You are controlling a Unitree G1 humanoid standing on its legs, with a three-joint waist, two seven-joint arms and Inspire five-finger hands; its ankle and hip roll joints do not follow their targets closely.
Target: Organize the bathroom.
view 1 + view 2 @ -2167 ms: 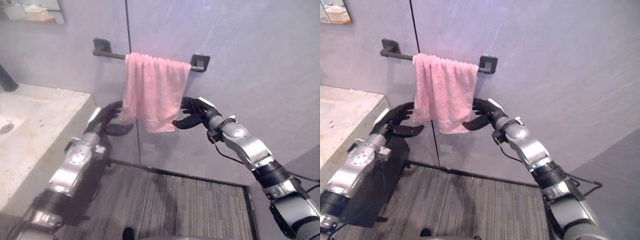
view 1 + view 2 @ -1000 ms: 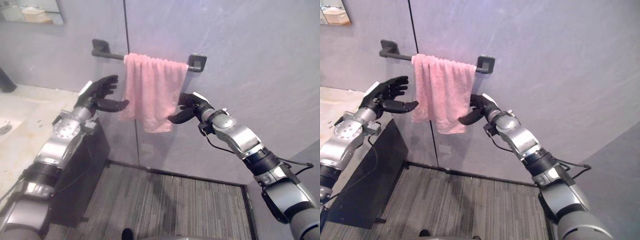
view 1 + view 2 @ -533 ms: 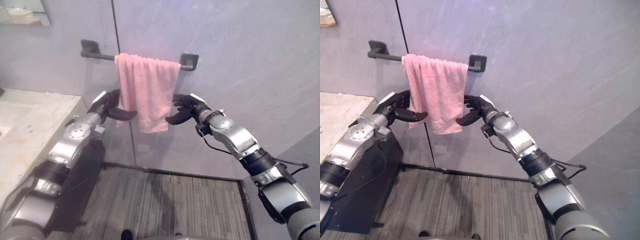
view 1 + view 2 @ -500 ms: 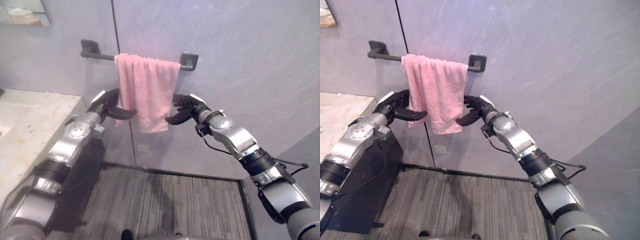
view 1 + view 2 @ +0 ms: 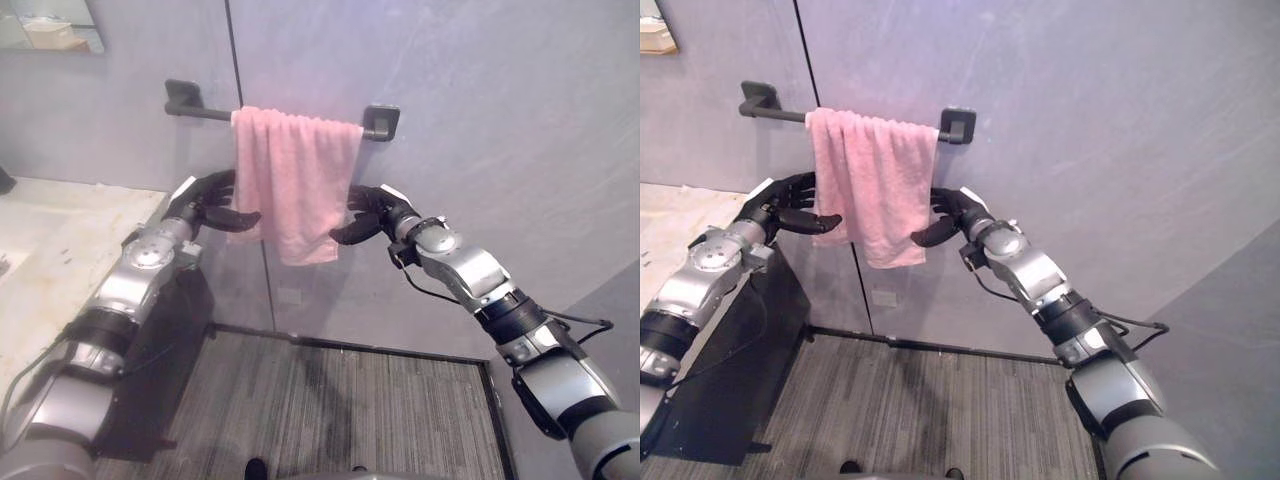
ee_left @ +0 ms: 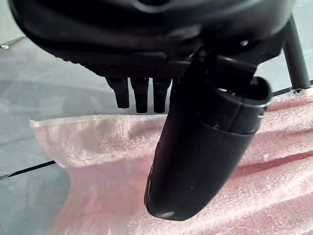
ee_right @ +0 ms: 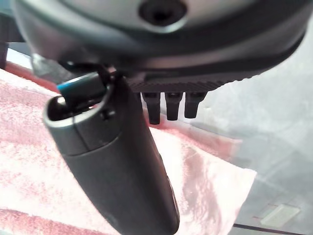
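A pink towel (image 5: 295, 180) hangs folded over a dark bar (image 5: 205, 112) on the grey wall. My left hand (image 5: 200, 200) is at the towel's left edge, fingers straight, thumb reaching in front of the cloth. At the right edge my right hand (image 5: 375, 210) mirrors it, thumb (image 5: 925, 236) reaching in front of the towel's side. In the left wrist view the thumb (image 6: 205, 147) lies before the towel (image 6: 98, 166) with the fingers (image 6: 139, 93) straight beyond. The right wrist view shows the same: thumb (image 7: 117, 161) over the towel (image 7: 205, 181). Neither hand pinches the cloth.
A pale stone counter (image 5: 50, 230) runs along the left, with a dark cabinet side (image 5: 170, 340) below it. A mirror corner (image 5: 50, 25) sits at the upper left. Striped grey flooring (image 5: 330, 400) lies below the wall.
My left hand has risen a little and drawn slightly left off the towel's edge. The right hand has stayed at the right edge.
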